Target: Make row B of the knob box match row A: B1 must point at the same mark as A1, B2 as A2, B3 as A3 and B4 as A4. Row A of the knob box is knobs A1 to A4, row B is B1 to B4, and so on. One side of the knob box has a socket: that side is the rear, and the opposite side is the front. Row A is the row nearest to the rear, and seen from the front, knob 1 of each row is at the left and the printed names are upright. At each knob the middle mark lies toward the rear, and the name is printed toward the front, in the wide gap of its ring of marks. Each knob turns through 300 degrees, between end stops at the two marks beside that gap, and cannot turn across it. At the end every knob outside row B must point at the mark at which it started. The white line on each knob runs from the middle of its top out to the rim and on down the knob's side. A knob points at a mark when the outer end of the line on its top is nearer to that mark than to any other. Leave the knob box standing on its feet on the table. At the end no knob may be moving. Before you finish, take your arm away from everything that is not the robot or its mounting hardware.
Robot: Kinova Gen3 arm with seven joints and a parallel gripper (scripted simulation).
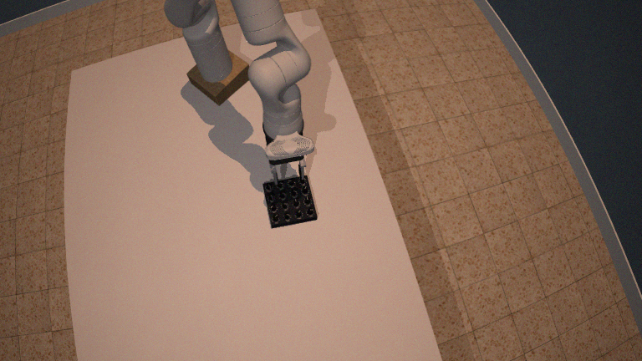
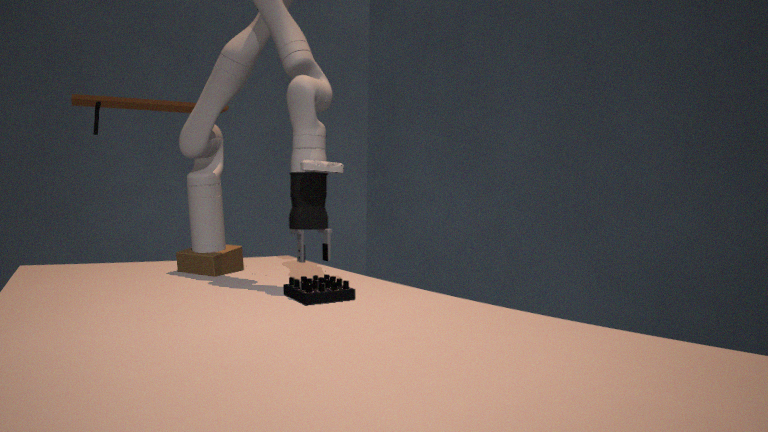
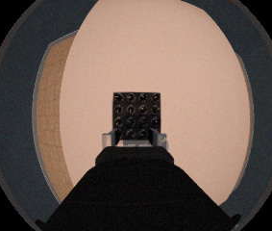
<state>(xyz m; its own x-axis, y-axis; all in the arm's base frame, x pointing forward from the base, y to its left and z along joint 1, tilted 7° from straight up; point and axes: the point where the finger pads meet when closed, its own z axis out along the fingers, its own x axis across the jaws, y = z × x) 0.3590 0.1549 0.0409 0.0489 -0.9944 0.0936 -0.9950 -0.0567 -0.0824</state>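
Observation:
The black knob box point(image 1: 294, 222) point(image 2: 331, 296) point(image 3: 136, 115) stands flat on the pale table top. Its black knobs form a four-by-four grid. White lines and marks show faintly in the wrist view, but they are too small to read reliably, and so are the printed names. I cannot make out the socket, so I cannot tell the rows apart. My gripper point(image 1: 289, 180) point(image 2: 313, 260) point(image 3: 134, 134) points down with both fingers apart, open and empty. It hangs above the box, clear of the knobs. In the wrist view the fingers partly cover the box's lower corners.
The pale table top point(image 1: 165, 266) point(image 2: 396, 370) point(image 3: 198, 72) surrounds the box. The arm's base stands on a wooden block point(image 1: 219, 90) point(image 2: 210, 263), behind and left of the box in the top and exterior views. A brown beam point(image 2: 135, 103) shows in front of the wall behind the arm.

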